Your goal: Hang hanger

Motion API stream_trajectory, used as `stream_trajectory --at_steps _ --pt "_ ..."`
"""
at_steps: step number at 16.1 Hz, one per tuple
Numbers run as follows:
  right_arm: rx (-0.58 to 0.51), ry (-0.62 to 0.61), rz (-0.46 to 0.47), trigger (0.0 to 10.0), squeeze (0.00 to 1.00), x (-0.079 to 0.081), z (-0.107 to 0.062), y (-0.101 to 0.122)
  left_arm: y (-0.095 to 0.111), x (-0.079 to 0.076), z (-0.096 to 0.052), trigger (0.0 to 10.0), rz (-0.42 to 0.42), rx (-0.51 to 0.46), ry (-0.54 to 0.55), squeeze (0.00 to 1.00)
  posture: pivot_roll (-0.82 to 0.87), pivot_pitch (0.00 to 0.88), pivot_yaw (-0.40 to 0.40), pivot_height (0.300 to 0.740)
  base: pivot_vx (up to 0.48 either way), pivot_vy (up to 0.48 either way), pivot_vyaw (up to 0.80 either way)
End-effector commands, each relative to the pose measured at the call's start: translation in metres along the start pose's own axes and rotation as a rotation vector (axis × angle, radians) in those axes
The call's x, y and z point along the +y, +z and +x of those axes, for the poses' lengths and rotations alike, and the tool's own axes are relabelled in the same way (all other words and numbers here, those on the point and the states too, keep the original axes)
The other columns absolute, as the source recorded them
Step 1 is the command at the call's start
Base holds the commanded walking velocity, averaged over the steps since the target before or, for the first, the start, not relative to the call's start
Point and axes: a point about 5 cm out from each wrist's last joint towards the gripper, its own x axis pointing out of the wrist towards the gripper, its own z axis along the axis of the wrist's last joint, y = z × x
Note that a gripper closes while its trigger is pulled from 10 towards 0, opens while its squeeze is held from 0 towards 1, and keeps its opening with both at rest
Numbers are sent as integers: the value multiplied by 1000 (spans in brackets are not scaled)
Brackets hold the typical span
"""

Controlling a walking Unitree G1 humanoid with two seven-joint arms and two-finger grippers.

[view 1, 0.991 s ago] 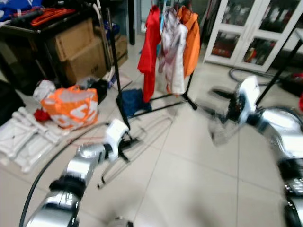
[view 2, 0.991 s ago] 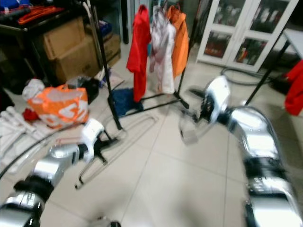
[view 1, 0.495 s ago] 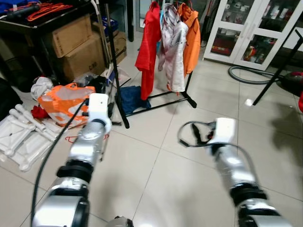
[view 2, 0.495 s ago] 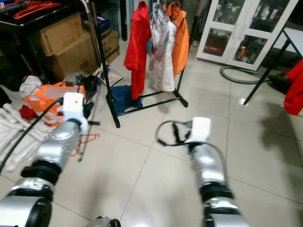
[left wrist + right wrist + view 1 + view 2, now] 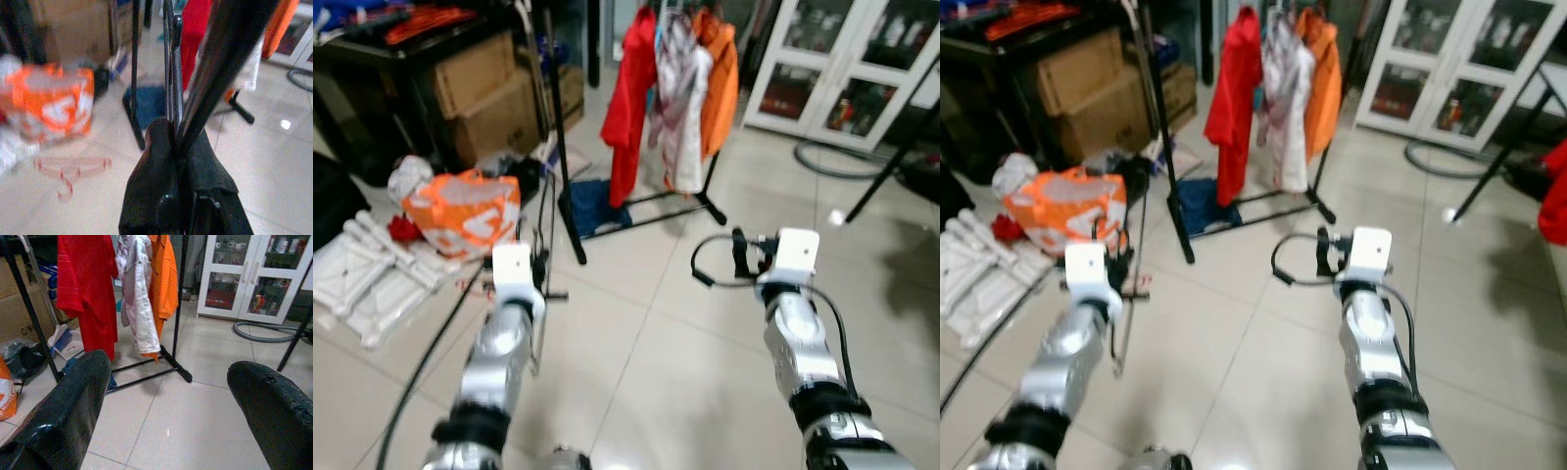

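Short of the clothes rack (image 5: 570, 186), left gripper (image 5: 176, 142) pinched tight on the thin black hanger (image 5: 546, 211), right gripper (image 5: 166, 396) spread wide and empty; risks swinging the hanger into the rack's upright during the approach.

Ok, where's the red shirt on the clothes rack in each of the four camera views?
Left eye view: red shirt hangs top centre.
Right eye view: top, just left of centre.
Left wrist view: behind the hanger gripped by the left pincer, at.
Right wrist view: beyond the open right pincer, at.
Shared landmark: the orange jacket on the same rack.
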Motion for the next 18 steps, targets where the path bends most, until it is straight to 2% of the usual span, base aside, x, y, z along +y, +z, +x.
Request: stream_trajectory --at_steps 1,2,5,10,14,16,18 --pt "1 -3 -9 10000 0 0 -1 -2 12 -8 5 10000 33 -53 -41 0 -39 0 9 740 0 0 0" --pt "-3 19 -31 10000 0 6 -3 -4 20 -11 6 10000 61 -87 -71 0 -44 0 8 740 412 0 0" --pt "16 36 -27 10000 0 14 -7 -10 24 -15 6 10000 85 -95 -103 0 -48 0 10 740 465 0 0" --pt "60 42 8 10000 0 18 -10 -20 17 -22 10 10000 82 -58 -163 0 -54 0 22 740 469 0 0" --pt "91 18 20 10000 0 12 -9 -25 6 -20 14 10000 86 17 -163 0 -53 0 21 740 72 0 -800" --pt "93 16 14 10000 0 13 -9 -25 6 -20 15 10000 76 16 -193 0 -55 0 19 740 0 0 -794" --pt "98 7 4 10000 0 12 -8 -26 9 -21 18 10000 81 10 -223 0 -62 0 22 740 0 472 -769"
